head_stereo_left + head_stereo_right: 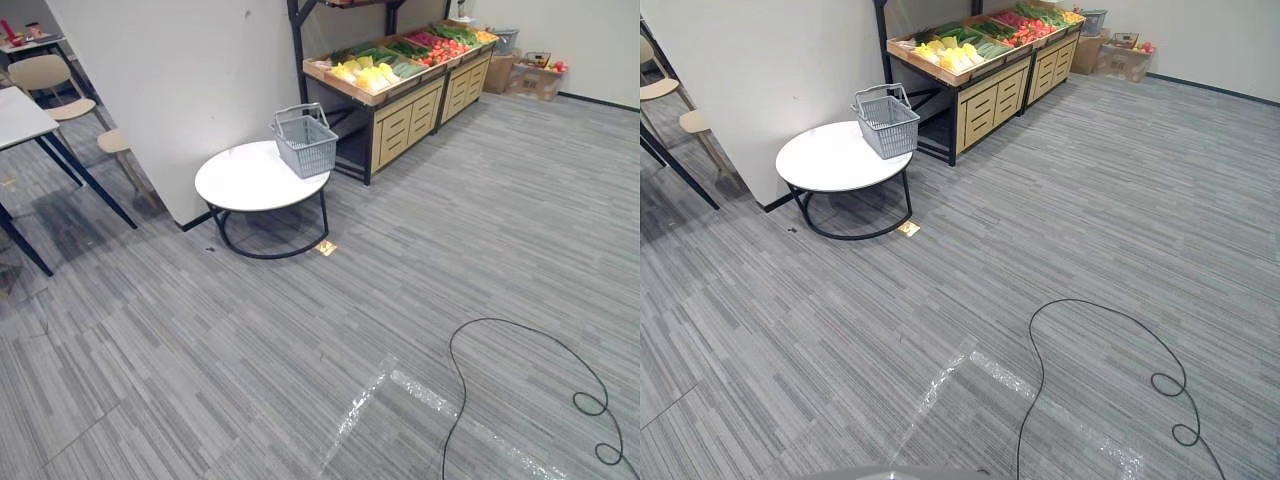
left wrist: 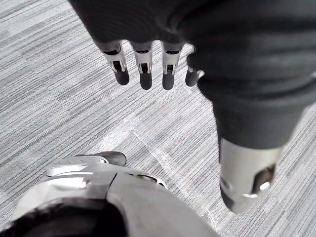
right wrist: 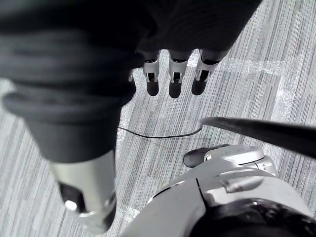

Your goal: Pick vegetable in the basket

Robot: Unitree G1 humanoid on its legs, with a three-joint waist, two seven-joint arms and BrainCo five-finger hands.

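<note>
You've nothing done yet: left hand point(image 2: 145, 74) and right hand point(image 3: 176, 81) hang slack-fingered and empty, and the wire basket point(image 1: 306, 141) at the edge of the round table point(image 1: 240, 182) looks unfilled.

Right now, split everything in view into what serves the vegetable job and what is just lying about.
For the job: grey basket on the round white table; vegetables on the wooden stand; left hand and right hand, both open.
Lying about: beige chair; cardboard boxes past the stand; desk at the left.
</note>
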